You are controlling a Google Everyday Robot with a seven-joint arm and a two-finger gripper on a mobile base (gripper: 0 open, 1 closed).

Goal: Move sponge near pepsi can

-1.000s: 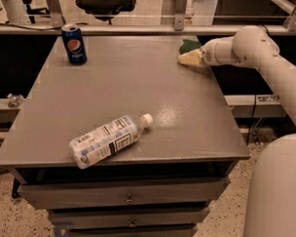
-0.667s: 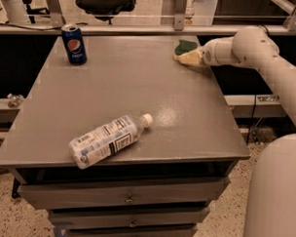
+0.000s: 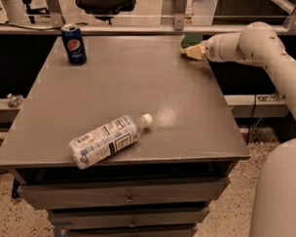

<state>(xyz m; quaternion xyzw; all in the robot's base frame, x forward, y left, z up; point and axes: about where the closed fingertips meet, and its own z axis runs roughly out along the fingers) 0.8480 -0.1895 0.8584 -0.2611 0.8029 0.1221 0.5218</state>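
I saw the grey table [image 3: 154,77] carrying a pepsi can [image 3: 74,44] upright at its far left corner and a clear plastic bottle [image 3: 106,141] lying on its side near the front edge, cap toward the middle. Over the far right corner sat the gripper [image 3: 193,50] with the sponge [image 3: 190,40] at its tip; whether the sponge touched the top, I couldn't tell.

A grey metal worktop [image 3: 139,86] tops a grey drawer cabinet [image 3: 128,198] on speckled terrazzo floor [image 3: 8,218]. Beyond a far metal rail [image 3: 136,30] stands a black office chair [image 3: 105,2].
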